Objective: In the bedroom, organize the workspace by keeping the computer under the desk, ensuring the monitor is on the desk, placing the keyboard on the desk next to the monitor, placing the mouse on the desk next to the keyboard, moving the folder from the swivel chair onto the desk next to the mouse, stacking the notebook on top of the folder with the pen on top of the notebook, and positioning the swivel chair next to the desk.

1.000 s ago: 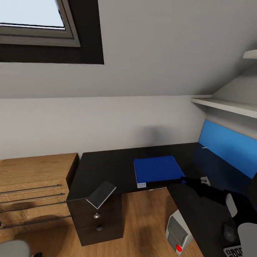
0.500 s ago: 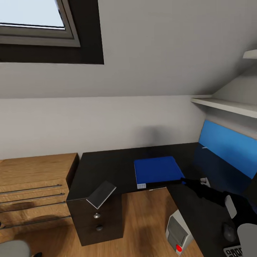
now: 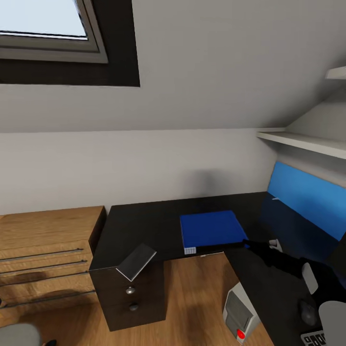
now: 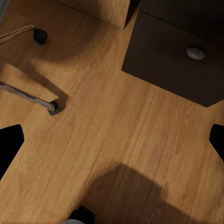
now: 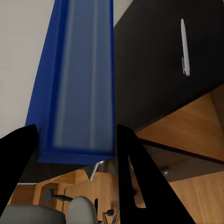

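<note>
- Folder (image 3: pixel 211 229): held in the air over worktop (image 3: pixel 144 226), unmoved over the last second; placement not finished.
- Right claw (image 5: pixel 77 154): fingers still straddling folder edge, holding it.
- Left claw (image 4: pixel 112 140): spread above floor.

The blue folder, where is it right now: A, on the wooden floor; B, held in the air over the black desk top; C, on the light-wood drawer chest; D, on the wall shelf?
B: the folder is held in the air over the desk, with the right gripper at the folder's near corner.
</note>
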### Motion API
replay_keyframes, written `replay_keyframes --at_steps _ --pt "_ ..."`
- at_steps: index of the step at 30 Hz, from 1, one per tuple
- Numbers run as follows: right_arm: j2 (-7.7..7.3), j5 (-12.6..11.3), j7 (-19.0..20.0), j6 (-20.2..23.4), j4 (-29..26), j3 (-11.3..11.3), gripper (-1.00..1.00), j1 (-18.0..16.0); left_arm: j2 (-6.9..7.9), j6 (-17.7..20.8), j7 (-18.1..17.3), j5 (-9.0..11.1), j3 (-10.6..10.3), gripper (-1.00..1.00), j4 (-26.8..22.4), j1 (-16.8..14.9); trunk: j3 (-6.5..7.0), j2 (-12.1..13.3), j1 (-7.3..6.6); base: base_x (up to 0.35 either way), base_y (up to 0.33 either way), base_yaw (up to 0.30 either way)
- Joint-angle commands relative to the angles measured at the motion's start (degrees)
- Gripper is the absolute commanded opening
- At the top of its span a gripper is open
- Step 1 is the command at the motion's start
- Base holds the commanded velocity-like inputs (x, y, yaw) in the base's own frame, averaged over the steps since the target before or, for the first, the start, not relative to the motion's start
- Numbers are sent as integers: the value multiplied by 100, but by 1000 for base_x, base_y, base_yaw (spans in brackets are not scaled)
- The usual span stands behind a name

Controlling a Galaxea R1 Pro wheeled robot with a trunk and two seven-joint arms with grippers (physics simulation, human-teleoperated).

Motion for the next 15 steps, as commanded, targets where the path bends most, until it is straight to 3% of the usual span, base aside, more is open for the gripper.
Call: replay_keyframes --at_steps 1,15 --pt "5 -19 2 35 2 -9 -100 -6 -1 -13 2 -16 17 100 2 -4 -9 -7 1 0 0 -91" --pt "16 -35 1 48 1 -9 -100 -6 -1 -13 2 -17 17 100 2 -4 -9 -7 1 0 0 -205"
